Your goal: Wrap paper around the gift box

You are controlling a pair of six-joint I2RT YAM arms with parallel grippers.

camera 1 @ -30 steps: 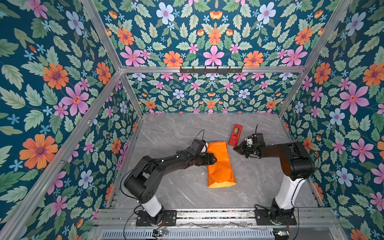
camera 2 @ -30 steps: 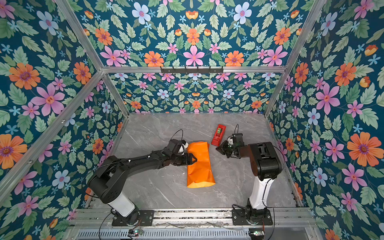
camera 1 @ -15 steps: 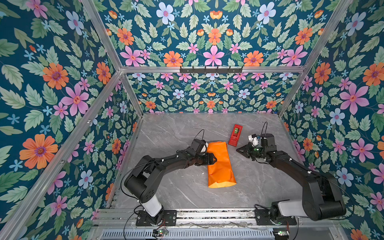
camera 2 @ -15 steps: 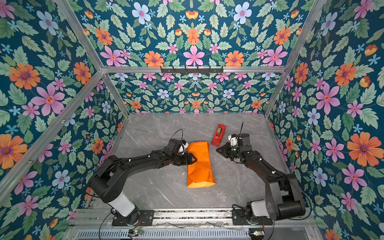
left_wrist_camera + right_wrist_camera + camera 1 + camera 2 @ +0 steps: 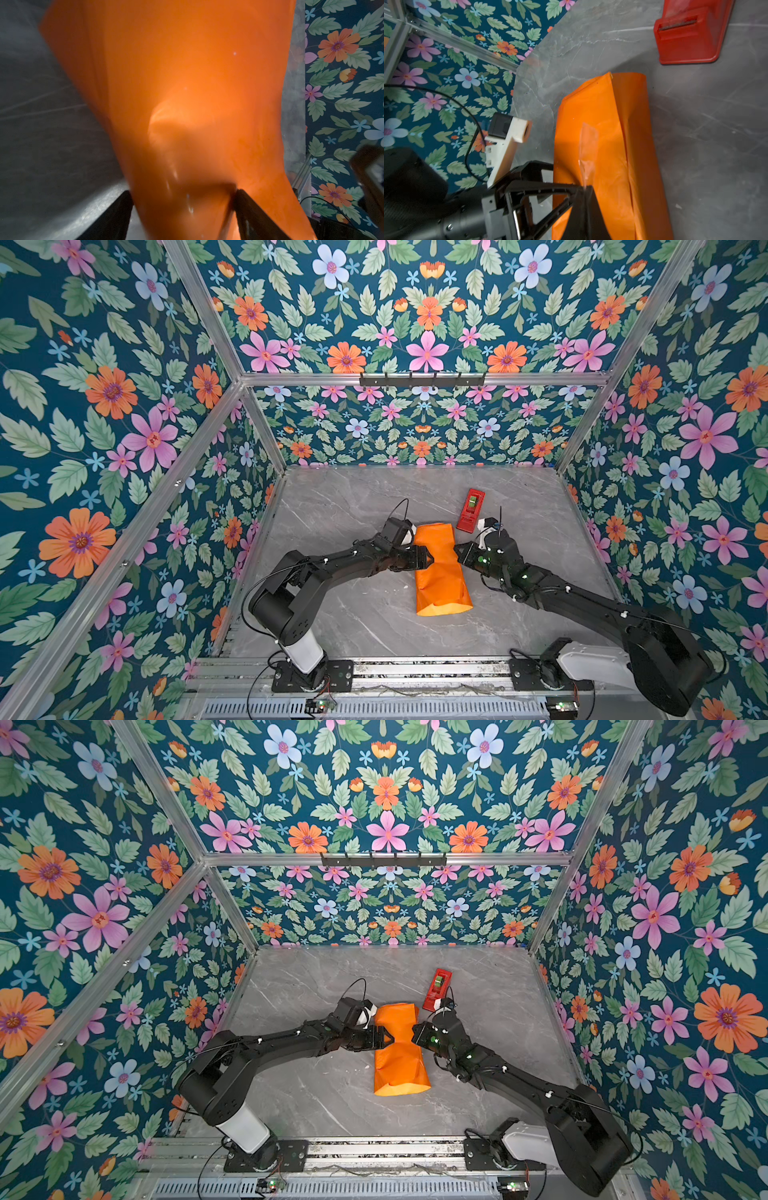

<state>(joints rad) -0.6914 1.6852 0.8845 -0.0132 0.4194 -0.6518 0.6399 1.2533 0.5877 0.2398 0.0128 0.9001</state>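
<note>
One sheet of paper, wrapped into a long orange bundle, is found lying lengthwise at mid-surface, its near end flared wider. Bare room is left on every side, widest behind and to the left. One red tape dispenser is set just beyond the far right corner, apart from it. Two grippers are counted. The left gripper is spread wide against the bundle's left edge, and the right gripper is closed just beside the right edge. One translucent tape strip is seen over the paper.
</note>
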